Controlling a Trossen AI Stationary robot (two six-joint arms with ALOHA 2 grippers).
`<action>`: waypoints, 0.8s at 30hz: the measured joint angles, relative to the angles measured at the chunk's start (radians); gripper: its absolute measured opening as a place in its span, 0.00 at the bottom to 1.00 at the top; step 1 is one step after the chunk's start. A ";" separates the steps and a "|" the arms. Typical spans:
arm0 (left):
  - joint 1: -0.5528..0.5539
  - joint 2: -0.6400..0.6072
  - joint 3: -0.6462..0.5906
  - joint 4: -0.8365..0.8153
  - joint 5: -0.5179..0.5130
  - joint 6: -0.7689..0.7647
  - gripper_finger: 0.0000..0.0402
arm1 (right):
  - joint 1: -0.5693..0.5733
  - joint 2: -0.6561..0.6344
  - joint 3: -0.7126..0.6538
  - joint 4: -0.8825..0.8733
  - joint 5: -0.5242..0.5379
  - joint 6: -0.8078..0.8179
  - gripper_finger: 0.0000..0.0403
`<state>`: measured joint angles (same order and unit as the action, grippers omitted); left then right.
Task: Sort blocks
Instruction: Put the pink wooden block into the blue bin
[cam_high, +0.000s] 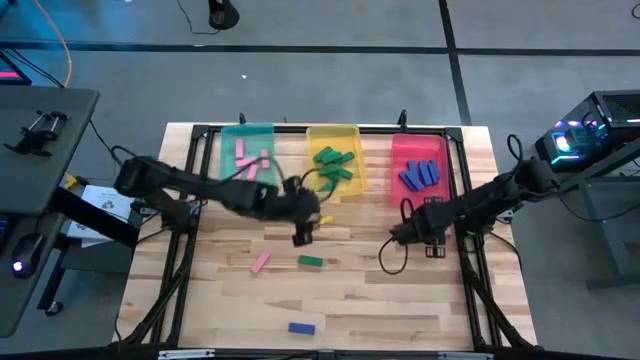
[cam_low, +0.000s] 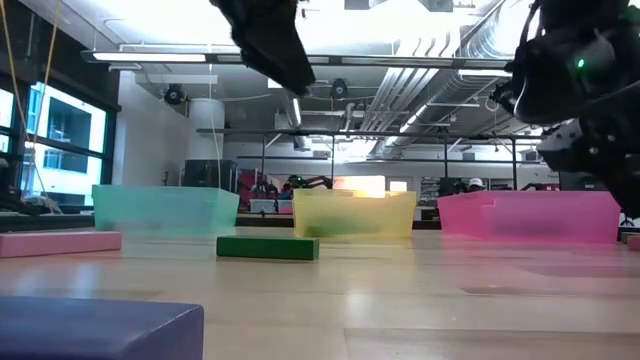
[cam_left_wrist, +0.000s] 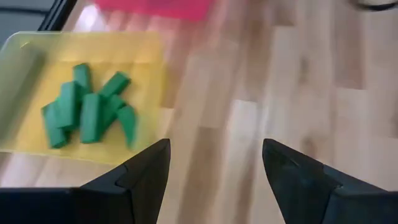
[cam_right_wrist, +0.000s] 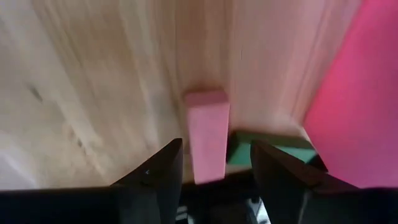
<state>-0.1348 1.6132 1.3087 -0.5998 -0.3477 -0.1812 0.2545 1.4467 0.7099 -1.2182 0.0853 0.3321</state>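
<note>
Three trays, five loose blocks on the table

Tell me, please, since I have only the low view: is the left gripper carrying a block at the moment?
Observer: No. The left gripper is open and empty, above the bare table beside the yellow tray.
Operator: Thank you. What is in that tray?
Observer: Only green blocks, in a loose pile.
Operator: And could you check the right gripper for me?
Observer: The right gripper is empty, just above a pink block that points forward, with a green block tucked right beside it. It is close to the red tray.
</note>
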 joint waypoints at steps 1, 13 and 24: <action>-0.029 -0.014 -0.025 0.025 -0.013 -0.013 0.60 | -0.008 0.000 -0.013 0.020 0.000 -0.013 0.43; -0.261 -0.027 -0.149 0.204 -0.187 -0.142 0.60 | -0.053 0.128 -0.029 0.118 -0.062 -0.056 0.42; -0.400 -0.027 -0.183 0.190 -0.320 -0.270 0.60 | -0.053 0.275 0.064 0.084 -0.101 -0.078 0.19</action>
<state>-0.5348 1.5860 1.1255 -0.4095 -0.6679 -0.4516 0.2020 1.7216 0.7741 -1.1343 -0.0160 0.2538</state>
